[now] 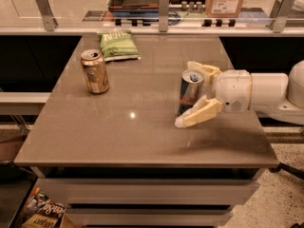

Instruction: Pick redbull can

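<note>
The redbull can (190,93) stands upright on the grey table (142,127), right of the middle. It is tall and slim, blue and silver, with a silver top and a blue tab. My gripper (185,94) reaches in from the right and is open. Its cream fingers straddle the can, one behind it (202,70) and one in front of it (198,113). The can stands on the table between them.
A shorter gold can (94,71) stands at the table's left. A green chip bag (118,45) lies at the back. A railing with glass (161,13) runs behind the table. A snack bag lies on the floor at lower left (40,213).
</note>
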You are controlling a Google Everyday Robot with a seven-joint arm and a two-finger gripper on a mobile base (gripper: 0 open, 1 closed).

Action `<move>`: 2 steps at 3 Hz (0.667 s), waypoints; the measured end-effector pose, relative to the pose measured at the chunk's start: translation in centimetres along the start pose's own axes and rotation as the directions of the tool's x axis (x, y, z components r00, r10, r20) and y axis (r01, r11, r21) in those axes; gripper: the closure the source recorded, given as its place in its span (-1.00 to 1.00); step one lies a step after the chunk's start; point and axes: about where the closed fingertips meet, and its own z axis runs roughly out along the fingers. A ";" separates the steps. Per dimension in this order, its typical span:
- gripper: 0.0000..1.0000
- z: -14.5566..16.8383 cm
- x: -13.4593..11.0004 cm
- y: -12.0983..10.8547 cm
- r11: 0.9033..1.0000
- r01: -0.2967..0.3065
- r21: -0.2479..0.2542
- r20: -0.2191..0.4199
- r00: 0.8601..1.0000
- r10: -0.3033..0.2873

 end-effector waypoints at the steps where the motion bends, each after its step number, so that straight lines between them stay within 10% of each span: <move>1: -1.00 0.4 0.5 -0.2 1.000 -0.011 -0.020 0.011 1.000 0.011; 2: -1.00 0.7 1.0 -0.4 0.999 -0.019 -0.035 0.028 0.999 0.020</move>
